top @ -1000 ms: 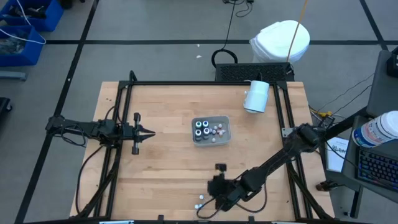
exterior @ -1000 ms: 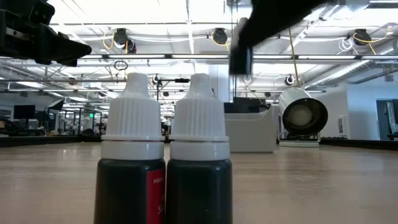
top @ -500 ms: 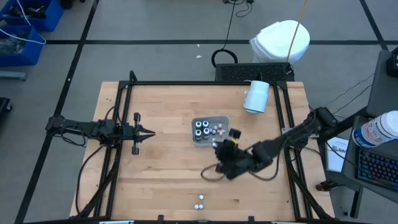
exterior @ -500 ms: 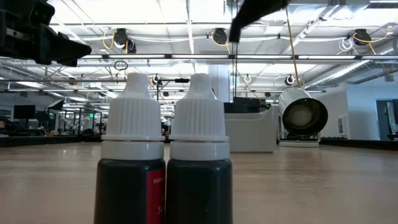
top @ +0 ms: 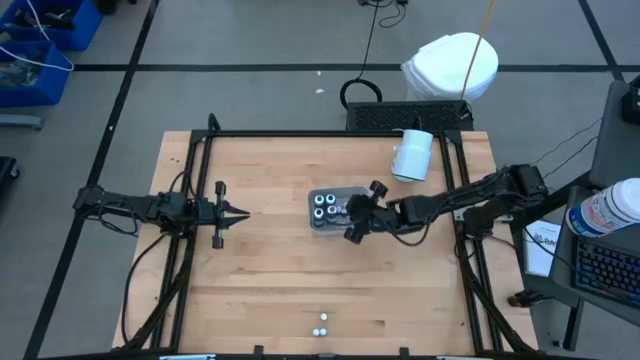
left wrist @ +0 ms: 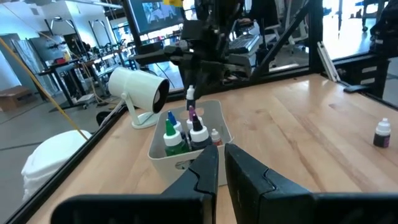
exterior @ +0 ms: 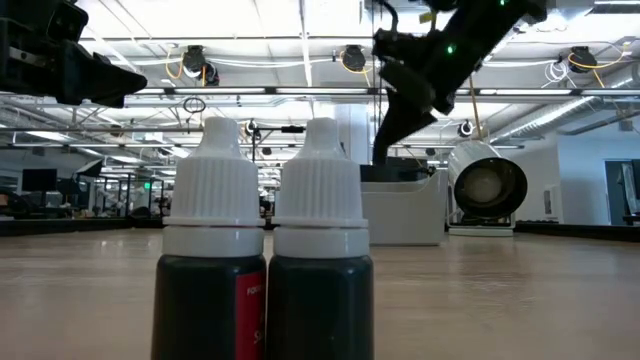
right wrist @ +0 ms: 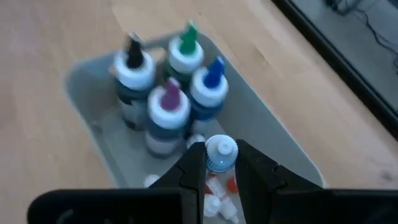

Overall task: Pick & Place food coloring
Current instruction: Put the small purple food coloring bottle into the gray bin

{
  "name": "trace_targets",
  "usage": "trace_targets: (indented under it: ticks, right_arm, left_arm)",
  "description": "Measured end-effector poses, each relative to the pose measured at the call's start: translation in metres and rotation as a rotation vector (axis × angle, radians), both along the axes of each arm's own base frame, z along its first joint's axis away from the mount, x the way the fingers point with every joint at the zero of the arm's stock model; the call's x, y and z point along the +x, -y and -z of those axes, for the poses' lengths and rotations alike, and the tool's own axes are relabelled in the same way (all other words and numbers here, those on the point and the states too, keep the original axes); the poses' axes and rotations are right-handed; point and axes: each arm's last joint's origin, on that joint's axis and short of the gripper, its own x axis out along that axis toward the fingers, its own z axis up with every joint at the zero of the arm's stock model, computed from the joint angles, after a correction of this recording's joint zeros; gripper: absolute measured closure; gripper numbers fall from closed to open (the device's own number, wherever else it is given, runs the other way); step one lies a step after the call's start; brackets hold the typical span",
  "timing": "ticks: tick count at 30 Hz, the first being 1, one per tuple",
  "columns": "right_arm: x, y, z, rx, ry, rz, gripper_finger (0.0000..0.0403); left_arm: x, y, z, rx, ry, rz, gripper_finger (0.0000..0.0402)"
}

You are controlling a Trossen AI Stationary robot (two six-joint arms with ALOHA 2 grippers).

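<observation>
Food coloring bottles (right wrist: pixel 165 78) are shown mostly gathered in the grey tray (top: pixel 361 192); one small bottle (right wrist: pixel 220 153) is pinched in the right gripper's (right wrist: pixel 215 163) jaws above it. Three bottles (top: pixel 319 324) remain on the table (top: pixel 260 270). The left gripper (top: pixel 243 212) is parked, jaws closed and empty.

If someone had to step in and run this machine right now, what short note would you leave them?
Right tool: shut on a small white-capped bottle, held above the grey tray.
Left tool: shut, empty, waiting at the table's left side.
In the tray: four bigger bottles with black, green, blue and purple tips, plus several small ones.
Left to do: lower and release this bottle into the tray, then fetch the three small bottles standing at the table's near edge.
</observation>
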Motion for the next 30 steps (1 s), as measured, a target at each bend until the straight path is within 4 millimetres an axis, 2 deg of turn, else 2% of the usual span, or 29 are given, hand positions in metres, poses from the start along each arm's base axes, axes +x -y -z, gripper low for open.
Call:
trace_targets:
  ticks: [5, 22, 30]
  right_arm:
    - [-0.002, 0.007, 0.006, 0.022, -0.02, 0.01, 0.035]
    - [-0.001, 0.006, 0.006, 0.055, 0.009, 0.011, 0.0347]
    - [-0.011, 0.009, 0.03, 0.059, 0.016, 0.018, 0.0347]
  left_arm:
    - [0.0, 0.0, 0.002, 0.011, -0.017, 0.0, 0.0364]
    - [0.0, 0.0, 0.002, 0.011, -0.016, 0.0, 0.0364]
    - [0.0, 0.0, 0.002, 0.011, -0.016, 0.001, 0.0364]
